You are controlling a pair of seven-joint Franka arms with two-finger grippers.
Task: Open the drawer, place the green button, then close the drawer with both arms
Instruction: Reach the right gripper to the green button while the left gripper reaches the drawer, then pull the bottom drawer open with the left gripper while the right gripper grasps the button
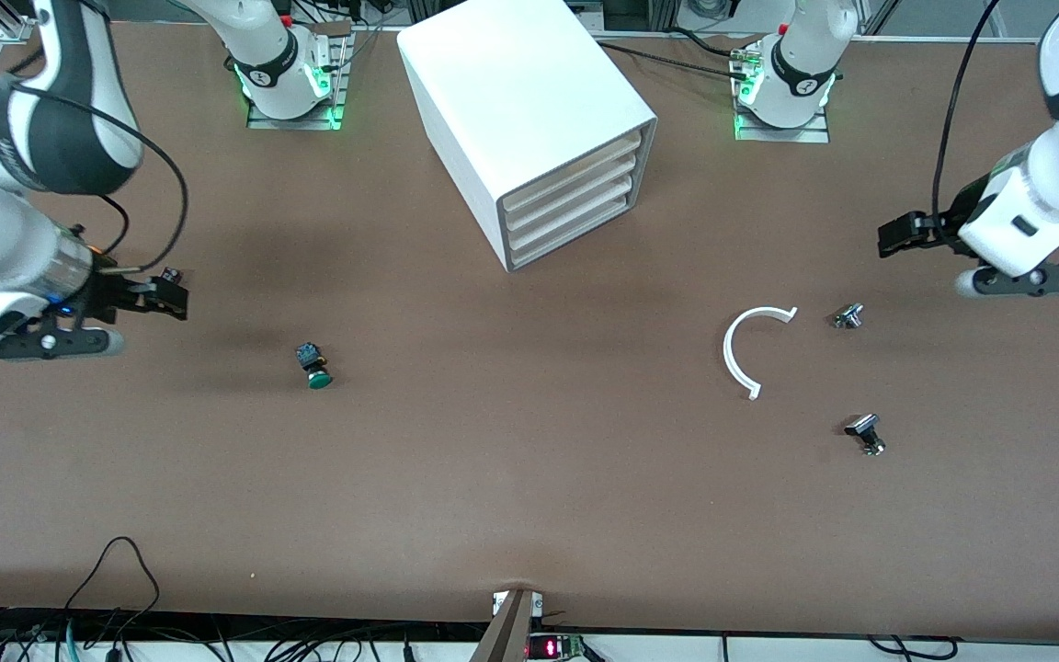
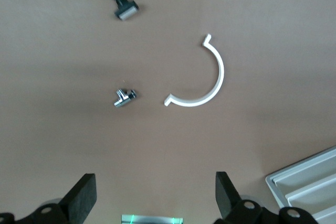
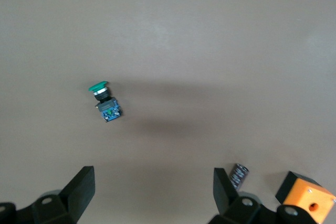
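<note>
The white cabinet [image 1: 529,101] stands at the middle of the table near the arm bases. All its drawers are shut, and the bottom drawer [image 1: 575,230] is flush with the others. The button [image 1: 313,365] lies on its side on the table, green cap toward the front camera; it also shows in the right wrist view [image 3: 105,100]. My right gripper [image 1: 171,296] [image 3: 152,190] hangs open and empty over the table at the right arm's end, apart from the button. My left gripper [image 1: 897,234] hangs open and empty over the left arm's end [image 2: 155,195].
A white C-shaped arc [image 1: 750,349] and two small metal parts [image 1: 848,315] [image 1: 866,432] lie toward the left arm's end. An orange cube with a hole [image 3: 307,198] and a small dark cylinder [image 3: 239,174] lie by the right gripper. The cabinet's corner shows in the left wrist view [image 2: 307,182].
</note>
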